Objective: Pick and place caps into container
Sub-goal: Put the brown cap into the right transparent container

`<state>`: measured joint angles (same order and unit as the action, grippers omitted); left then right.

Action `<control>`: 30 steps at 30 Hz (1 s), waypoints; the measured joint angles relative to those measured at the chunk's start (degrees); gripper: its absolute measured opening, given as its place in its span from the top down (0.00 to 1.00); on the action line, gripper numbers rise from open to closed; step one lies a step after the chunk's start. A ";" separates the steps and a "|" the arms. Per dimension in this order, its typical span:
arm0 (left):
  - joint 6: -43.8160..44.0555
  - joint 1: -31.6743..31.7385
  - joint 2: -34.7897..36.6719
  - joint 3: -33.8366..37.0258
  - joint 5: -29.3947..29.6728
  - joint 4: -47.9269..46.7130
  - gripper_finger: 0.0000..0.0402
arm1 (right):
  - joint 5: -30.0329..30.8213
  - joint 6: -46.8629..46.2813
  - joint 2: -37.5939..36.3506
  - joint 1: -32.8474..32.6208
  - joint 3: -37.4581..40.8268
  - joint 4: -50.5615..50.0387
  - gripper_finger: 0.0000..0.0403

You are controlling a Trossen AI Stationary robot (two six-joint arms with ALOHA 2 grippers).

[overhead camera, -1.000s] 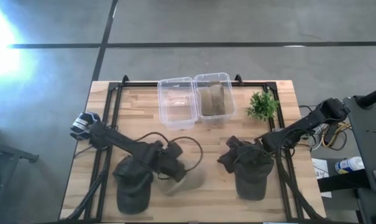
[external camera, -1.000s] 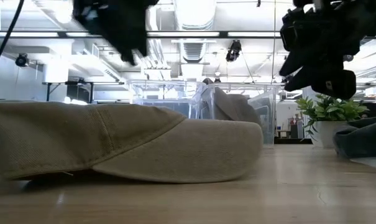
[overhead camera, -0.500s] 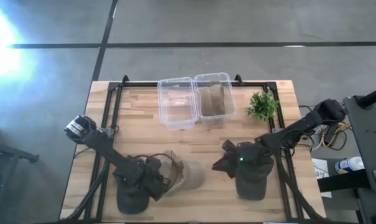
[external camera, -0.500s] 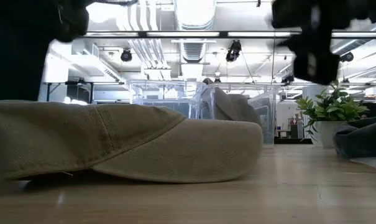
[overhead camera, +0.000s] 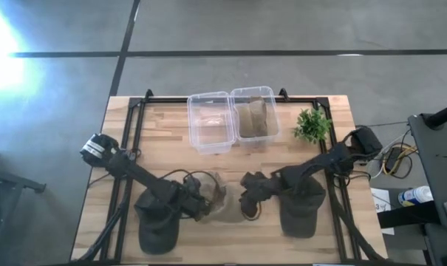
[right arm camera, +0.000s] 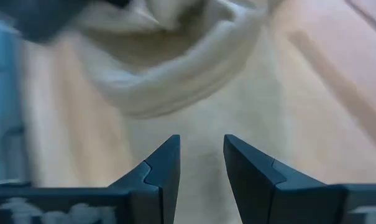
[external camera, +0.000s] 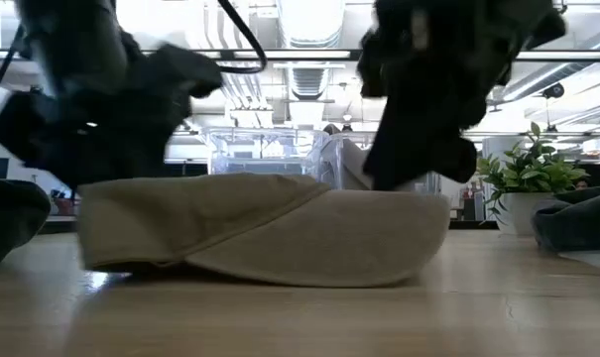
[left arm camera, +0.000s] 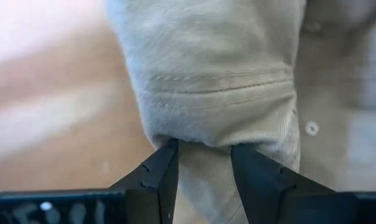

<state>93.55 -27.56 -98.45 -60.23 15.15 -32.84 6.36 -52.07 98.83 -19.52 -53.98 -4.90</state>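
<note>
High view: a tan cap point(overhead camera: 222, 207) lies on the wooden table point(overhead camera: 157, 140) between both grippers, in front of two clear bins point(overhead camera: 212, 122). The left gripper point(overhead camera: 205, 207) holds its fingers parted at a fold of the cap's fabric. The right gripper point(overhead camera: 247, 198) hangs just beside the cap, fingers parted with nothing between them. Dark caps point(overhead camera: 301, 210) sit under each arm.
</note>
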 joint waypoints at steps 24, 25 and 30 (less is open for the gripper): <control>-23.69 7.71 4.99 -6.38 13.43 1.76 0.65 | 2.07 17.44 3.62 -3.10 -15.64 -13.30 0.70; -22.26 6.47 6.01 -6.97 13.47 -0.18 0.65 | 4.00 18.07 3.07 -3.42 -15.35 -14.42 0.70; -9.36 -1.91 8.05 -7.18 10.57 -0.74 0.65 | 4.50 16.81 3.33 -1.98 -14.86 -14.11 0.70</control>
<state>84.20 -29.47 -90.40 -67.41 25.72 -33.58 10.86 -35.26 102.16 -21.49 -68.84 -19.01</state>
